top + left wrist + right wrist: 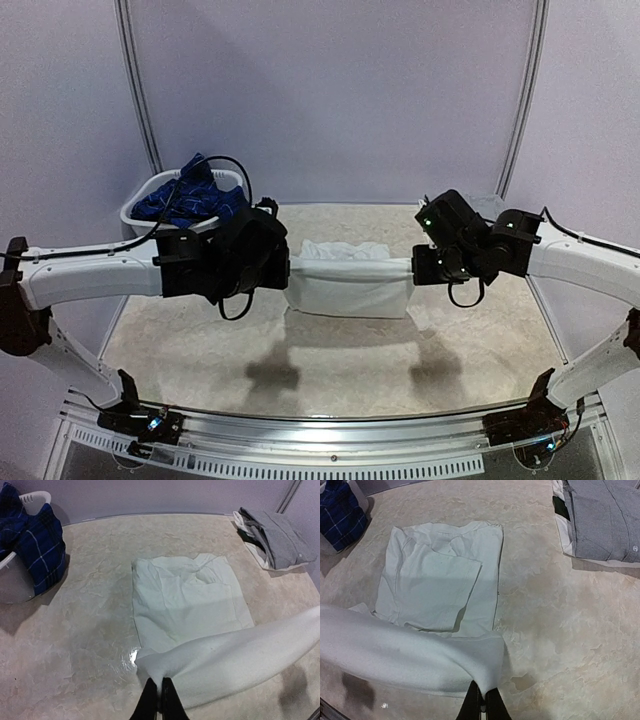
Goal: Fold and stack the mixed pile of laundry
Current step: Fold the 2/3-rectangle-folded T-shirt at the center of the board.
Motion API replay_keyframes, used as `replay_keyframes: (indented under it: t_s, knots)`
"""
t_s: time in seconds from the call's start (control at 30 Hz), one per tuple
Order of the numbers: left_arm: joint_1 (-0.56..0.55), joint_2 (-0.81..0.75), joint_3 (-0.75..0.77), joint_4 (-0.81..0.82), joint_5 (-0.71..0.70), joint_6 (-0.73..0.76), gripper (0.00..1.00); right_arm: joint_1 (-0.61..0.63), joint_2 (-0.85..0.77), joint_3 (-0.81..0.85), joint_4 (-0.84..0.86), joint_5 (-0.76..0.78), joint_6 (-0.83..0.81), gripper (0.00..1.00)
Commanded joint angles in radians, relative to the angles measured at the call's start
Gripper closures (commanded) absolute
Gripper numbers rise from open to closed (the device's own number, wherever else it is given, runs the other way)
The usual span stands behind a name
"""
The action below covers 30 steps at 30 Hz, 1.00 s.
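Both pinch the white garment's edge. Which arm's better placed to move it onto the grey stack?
Right, probably: grey stack lies far right, nearer the right gripper; left gripper is by the basket.

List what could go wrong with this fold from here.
1. The left gripper and right gripper each pinch only a corner of the white garment; either corner may slip, dropping the raised edge askew.
2. The flat part is wrinkled at its far end, so laying the edge over may trap creases.
3. Uneven pulling could drag it across the table.
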Motion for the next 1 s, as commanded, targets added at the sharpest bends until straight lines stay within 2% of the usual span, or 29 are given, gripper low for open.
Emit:
replay_keyframes:
  t_s: [0.0, 0.53, 0.97]
  knots:
    - [0.080, 0.057, 0.054, -0.014, 0.014, 0.058, 1.00, -0.076, 0.069, 0.058, -0.009, -0.020, -0.082, 1.00]
    - [0.296, 0.351, 0.315, 0.019, 0.184, 0.152, 1.00, -0.320, 0.415, 0.347, 0.013, -0.181, -0.223, 1.00]
    - [0.409, 0.607, 0.523, -0.024, 0.339, 0.173, 1.00, -0.407, 0.677, 0.552, -0.006, -0.266, -0.266, 1.00]
